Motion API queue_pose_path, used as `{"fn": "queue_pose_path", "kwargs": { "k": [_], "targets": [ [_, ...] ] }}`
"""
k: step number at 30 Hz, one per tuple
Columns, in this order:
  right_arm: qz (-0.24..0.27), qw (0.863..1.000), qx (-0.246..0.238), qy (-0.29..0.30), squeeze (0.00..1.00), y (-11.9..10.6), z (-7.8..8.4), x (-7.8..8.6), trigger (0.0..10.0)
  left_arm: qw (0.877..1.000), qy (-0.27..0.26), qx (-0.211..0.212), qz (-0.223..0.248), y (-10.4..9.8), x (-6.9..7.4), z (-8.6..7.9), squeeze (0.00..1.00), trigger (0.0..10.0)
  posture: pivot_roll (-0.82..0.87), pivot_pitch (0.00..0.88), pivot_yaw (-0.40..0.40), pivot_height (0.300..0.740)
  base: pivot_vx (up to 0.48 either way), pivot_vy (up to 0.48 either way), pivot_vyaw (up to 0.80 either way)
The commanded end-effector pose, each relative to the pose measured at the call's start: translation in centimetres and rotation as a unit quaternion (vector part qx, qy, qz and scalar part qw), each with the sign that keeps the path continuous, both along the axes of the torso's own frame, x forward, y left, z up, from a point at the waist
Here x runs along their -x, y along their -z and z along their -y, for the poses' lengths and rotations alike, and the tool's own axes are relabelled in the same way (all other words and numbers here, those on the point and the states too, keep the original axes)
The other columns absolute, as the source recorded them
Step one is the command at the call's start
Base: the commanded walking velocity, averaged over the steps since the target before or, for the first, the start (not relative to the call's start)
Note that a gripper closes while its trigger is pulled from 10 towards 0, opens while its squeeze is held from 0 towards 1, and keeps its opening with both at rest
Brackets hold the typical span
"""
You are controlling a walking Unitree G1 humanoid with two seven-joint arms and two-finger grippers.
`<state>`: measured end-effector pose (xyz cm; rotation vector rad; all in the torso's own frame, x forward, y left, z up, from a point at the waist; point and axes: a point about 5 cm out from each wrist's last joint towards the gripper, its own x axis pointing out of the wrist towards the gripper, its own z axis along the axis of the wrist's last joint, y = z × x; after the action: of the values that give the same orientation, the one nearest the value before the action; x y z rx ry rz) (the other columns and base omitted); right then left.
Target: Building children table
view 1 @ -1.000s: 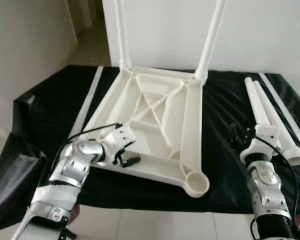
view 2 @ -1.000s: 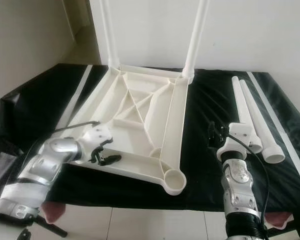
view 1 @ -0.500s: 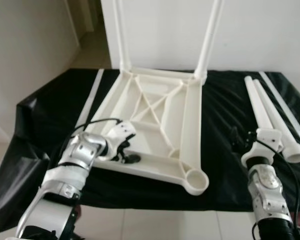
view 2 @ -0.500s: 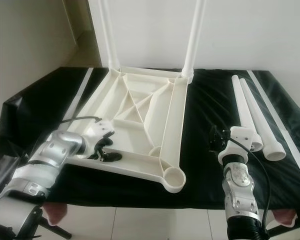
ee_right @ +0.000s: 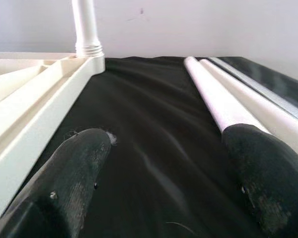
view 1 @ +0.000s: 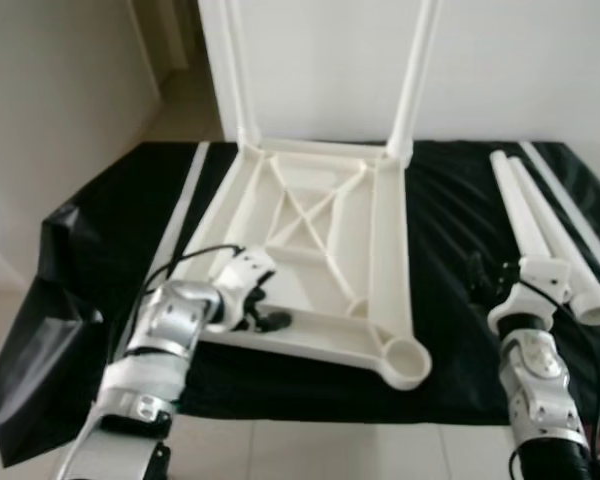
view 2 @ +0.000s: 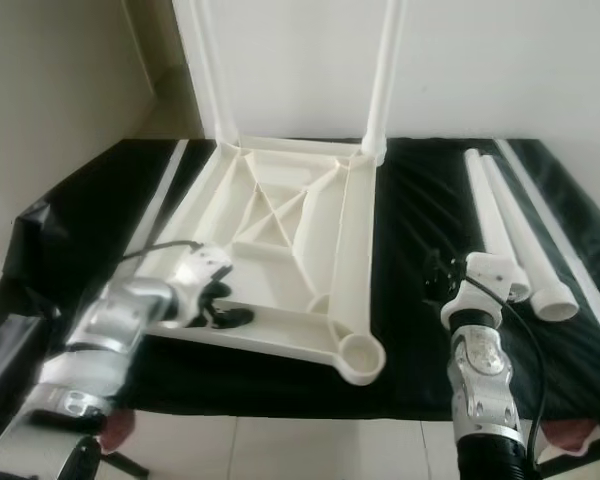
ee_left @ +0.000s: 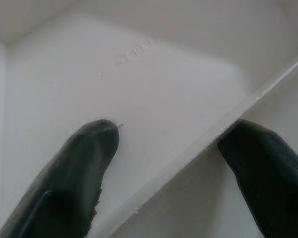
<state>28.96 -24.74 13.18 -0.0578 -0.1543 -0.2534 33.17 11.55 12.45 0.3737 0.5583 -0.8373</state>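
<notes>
An upside-down white plastic table top (view 1: 320,215) lies on a black cloth (view 1: 110,230). Two white legs (view 1: 230,70) (view 1: 415,70) stand screwed into its far corners. The near right corner socket (view 1: 410,357) holds nothing. Two loose white legs (view 1: 540,235) lie side by side on the cloth at the right. My left gripper (view 1: 267,320) is at the near left rail, open, its fingers (ee_left: 84,163) either side of a thin white rib (ee_left: 203,144). My right gripper (view 1: 480,275) hovers open over bare cloth (ee_right: 154,124), between the table top (ee_right: 35,94) and the loose legs (ee_right: 223,104).
A white wall (view 1: 520,60) rises right behind the cloth. Flat white strips lie on the cloth at the left (view 1: 185,205) and far right (view 1: 570,195). Pale floor tiles (view 1: 310,450) run along the cloth's near edge, and a doorway opens at the far left (view 1: 175,50).
The whole view has shifted slightly as the camera moved. My left gripper stays at the near left rail and my right gripper stays over the cloth.
</notes>
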Motion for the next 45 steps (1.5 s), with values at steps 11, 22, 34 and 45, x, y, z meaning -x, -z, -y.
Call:
{"fn": "queue_pose_path", "kwargs": {
  "k": [11, 22, 34, 45],
  "targets": [
    [0.003, 1.000, 0.002, -0.009, 0.00, -0.3, -0.2, -0.3, 10.0, 0.995, 0.074, 0.043, 0.051, -2.8, 1.1, 1.9, 0.00, 10.0, 0.00, 0.000, 0.030, 0.740, 0.000, 0.000, 0.00],
    [0.016, 1.000, 0.024, -0.007, 0.00, -1.0, -0.2, -0.5, 10.0, 0.959, 0.143, 0.201, 0.139, -8.6, 0.7, 2.5, 0.00, 10.0, -0.02, 0.000, 0.039, 0.740, 0.000, 0.000, 0.00],
    [0.002, 0.996, 0.022, 0.091, 0.00, -1.4, 1.7, -0.3, 10.0, 0.945, 0.003, 0.247, 0.214, -9.4, -1.7, 3.8, 0.00, 10.0, -0.04, 0.000, 0.022, 0.740, 0.000, 0.000, 0.00],
    [-0.002, 0.991, 0.047, 0.127, 0.00, -1.5, 2.9, 0.4, 10.0, 0.938, 0.005, 0.254, 0.235, -8.3, -1.8, 5.4, 0.00, 10.0, -0.07, 0.006, 0.051, 0.740, 0.000, 0.000, 0.00]
  ]
}}
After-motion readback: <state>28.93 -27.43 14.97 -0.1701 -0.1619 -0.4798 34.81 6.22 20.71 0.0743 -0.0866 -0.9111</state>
